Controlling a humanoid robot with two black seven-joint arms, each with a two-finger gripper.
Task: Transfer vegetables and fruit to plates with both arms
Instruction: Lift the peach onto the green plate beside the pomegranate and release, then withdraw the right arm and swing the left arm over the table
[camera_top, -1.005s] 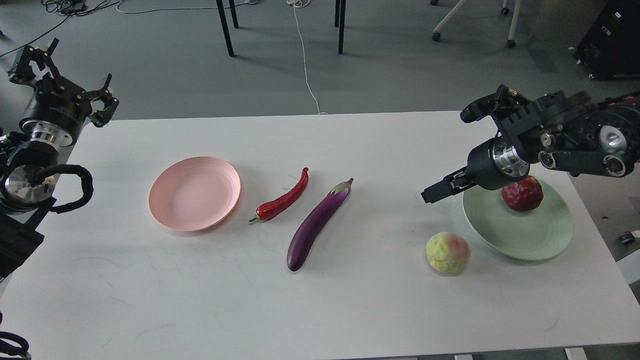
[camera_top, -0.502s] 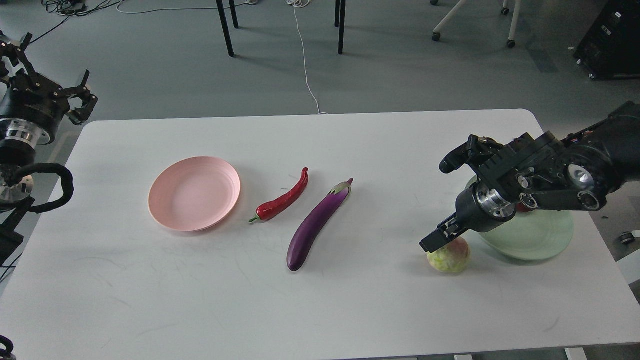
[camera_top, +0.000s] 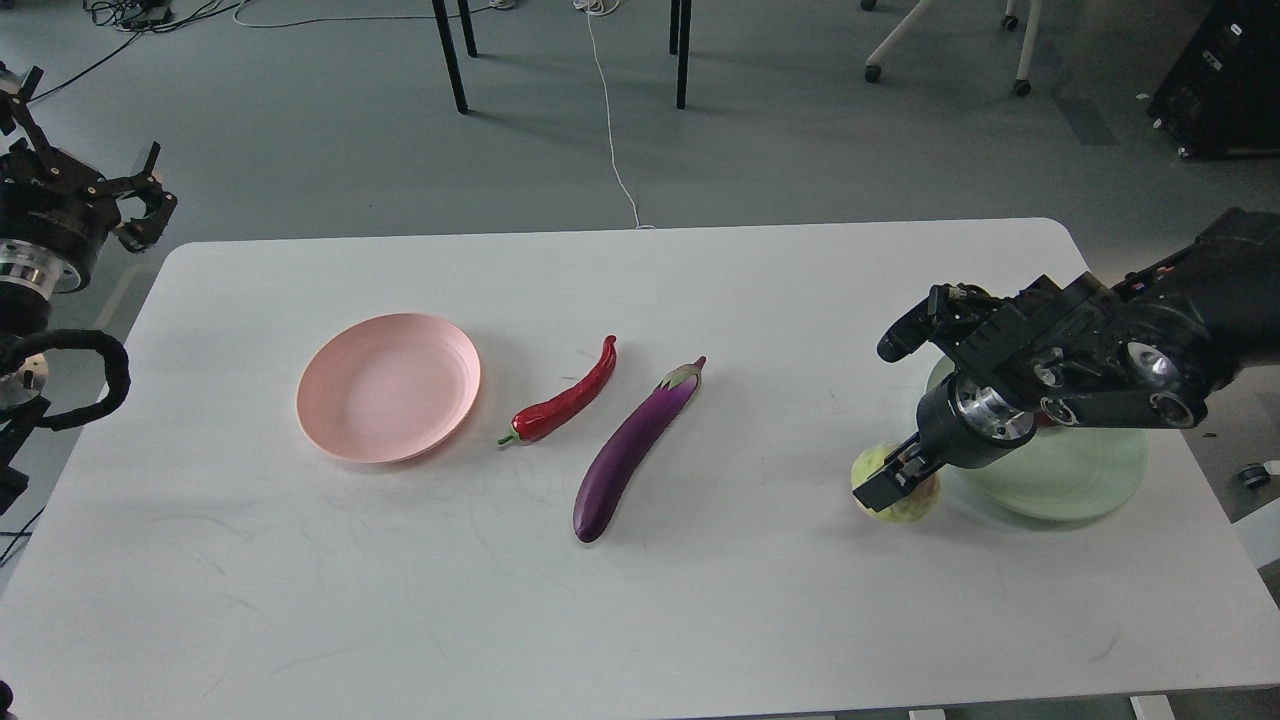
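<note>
Plate (camera_top: 390, 388) left, chili (camera_top: 563, 400) and eggplant (camera_top: 635, 450) centre (side by side), second plate (camera_top: 1075, 480) right

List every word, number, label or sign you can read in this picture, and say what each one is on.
None can be read. The pink plate, green plate, chili, eggplant and table carry no print, and no marking shows on either arm.

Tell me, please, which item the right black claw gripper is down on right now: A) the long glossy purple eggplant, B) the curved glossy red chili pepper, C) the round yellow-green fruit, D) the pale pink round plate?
C: the right gripper sits over the round yellow-green fruit beside the pale mint green plate, far from the other items.
</note>
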